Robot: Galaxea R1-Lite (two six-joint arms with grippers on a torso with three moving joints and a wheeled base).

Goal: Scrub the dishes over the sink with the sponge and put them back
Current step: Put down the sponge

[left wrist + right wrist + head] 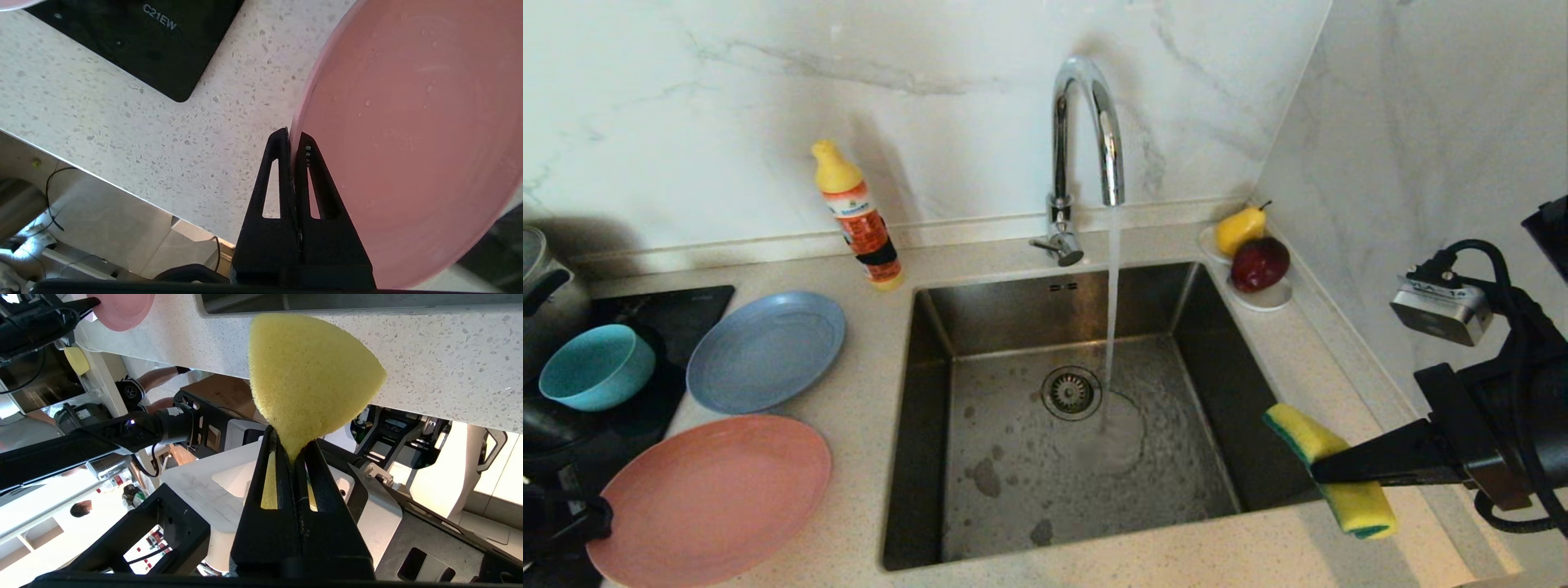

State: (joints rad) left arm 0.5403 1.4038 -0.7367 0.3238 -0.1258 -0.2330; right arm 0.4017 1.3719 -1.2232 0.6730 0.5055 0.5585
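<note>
At frame's lower-left edge, left fingers [294, 136], mostly cropped, clamped on salmon-pink plate [711, 498].

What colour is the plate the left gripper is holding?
Salmon pink; the plate, clamped at its rim by the left gripper, shows best in the left wrist view.

Soap bottle [858, 216], fruit saucer [1262, 296], pot [543, 290], black cooktop [678, 314] on counter.

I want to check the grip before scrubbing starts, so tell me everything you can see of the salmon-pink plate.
The salmon-pink plate is round, shallow, matte and plastic-looking, with a few water droplets on its face. It is at the counter's near left corner, in front of the grey-blue plate. The left tool is shut on its rim, one finger on each side. Its gripped rim is lifted off the counter.
</note>
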